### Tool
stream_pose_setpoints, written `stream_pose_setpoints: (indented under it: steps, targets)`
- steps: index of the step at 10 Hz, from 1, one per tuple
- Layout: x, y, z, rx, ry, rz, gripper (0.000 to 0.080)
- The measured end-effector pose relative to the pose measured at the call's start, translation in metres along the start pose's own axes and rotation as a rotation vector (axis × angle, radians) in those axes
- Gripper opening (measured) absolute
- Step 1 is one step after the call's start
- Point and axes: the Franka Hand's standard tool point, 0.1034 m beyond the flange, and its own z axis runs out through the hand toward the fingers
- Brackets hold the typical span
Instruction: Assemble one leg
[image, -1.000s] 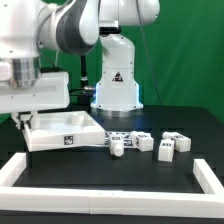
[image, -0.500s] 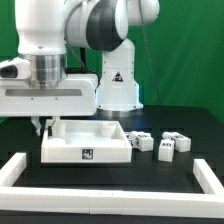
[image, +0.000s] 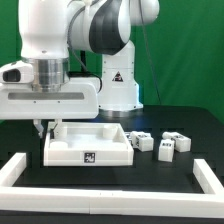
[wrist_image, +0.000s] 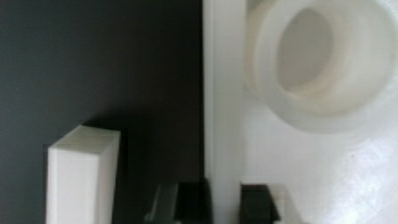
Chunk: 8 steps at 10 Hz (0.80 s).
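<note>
A white square tabletop (image: 88, 143) with a raised rim and a marker tag on its front side is held just over the black table. My gripper (image: 43, 128) is shut on the tabletop's edge toward the exterior view's left. In the wrist view the two dark fingers (wrist_image: 178, 202) straddle that edge, with the gripper (wrist_image: 217, 203) over it. A round socket (wrist_image: 329, 60) shows in the tabletop's surface (wrist_image: 302, 160). Several short white legs (image: 140, 142) with tags lie to the exterior view's right of the tabletop, with others (image: 166, 147) beyond.
A low white wall (image: 100, 193) frames the table's front and both sides; part of it shows in the wrist view (wrist_image: 80, 178). The arm's white base (image: 118, 88) stands behind the parts.
The arm has moved toward the exterior view's right and carried the tabletop with it, turning it square to the camera. In the last half second it barely moved.
</note>
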Motion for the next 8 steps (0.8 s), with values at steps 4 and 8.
stream_pose_setpoints:
  steps: [4,8]
  targets:
    - [0.051,-0.036,0.013,-0.006,0.008,0.045,0.0054]
    - [0.063,-0.051,0.018,-0.007,0.028,0.045,0.0054]
